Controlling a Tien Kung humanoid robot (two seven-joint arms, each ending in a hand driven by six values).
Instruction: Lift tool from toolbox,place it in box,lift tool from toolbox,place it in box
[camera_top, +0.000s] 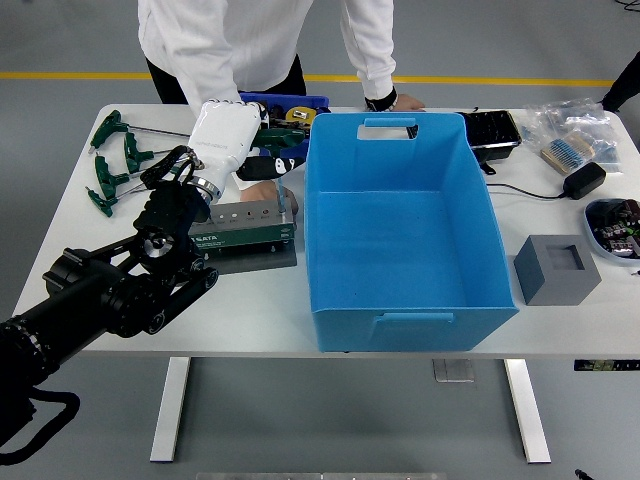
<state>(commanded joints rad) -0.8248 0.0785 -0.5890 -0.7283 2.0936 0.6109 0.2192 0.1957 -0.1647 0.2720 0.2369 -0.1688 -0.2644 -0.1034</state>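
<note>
The toolbox (303, 101) is a green metal rack left of the big blue box, with a T-handle tool standing in it. My left hand (274, 157), white with black fingertips, is over the rack. Its fingers are curled over the tool's dark green handle and seem to grip it. To the right stands the big blue box (400, 325), with nothing inside. A person at the far side reaches one hand (256, 193) under my hand, against the green metal rack (246, 226). Their other hand (386, 100) rests on the table behind the box.
Green T-handle keys (112, 160) lie at the back left. Right of the box are a grey foam block (557, 268), a black tray (493, 130), a charger (583, 180), plastic bags (572, 128) and a bowl of parts (612, 230).
</note>
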